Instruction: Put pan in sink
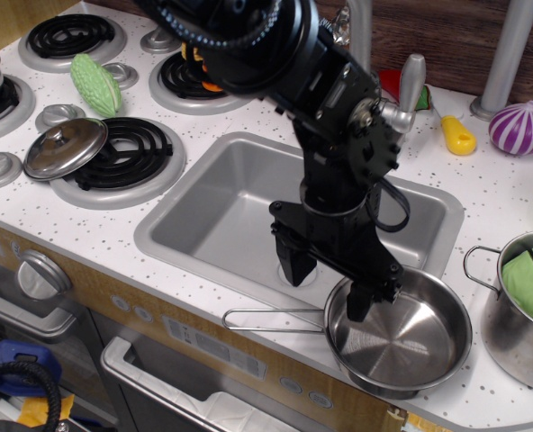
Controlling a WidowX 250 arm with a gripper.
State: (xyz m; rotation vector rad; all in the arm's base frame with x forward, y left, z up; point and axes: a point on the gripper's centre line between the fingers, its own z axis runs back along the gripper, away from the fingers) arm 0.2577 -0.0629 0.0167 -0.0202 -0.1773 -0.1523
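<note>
The pan (406, 335) is a shallow shiny steel pan on the counter's front edge, right of the sink (214, 214), with its thin wire handle (271, 316) pointing left. My black gripper (328, 286) is open and low over the pan's left rim. One finger (294, 264) hangs over the sink's drain corner and the other (361, 303) is inside the pan by the rim. The rim near the handle joint lies between the jaws. The arm hides the drain and part of the sink's right side.
A steel pot (521, 310) holding a green thing stands right of the pan. A steel lid (64, 148) lies on the front burner at left. A green vegetable (95, 84), a purple onion (520, 127), a yellow toy (458, 138) and the tap (411, 81) are at the back.
</note>
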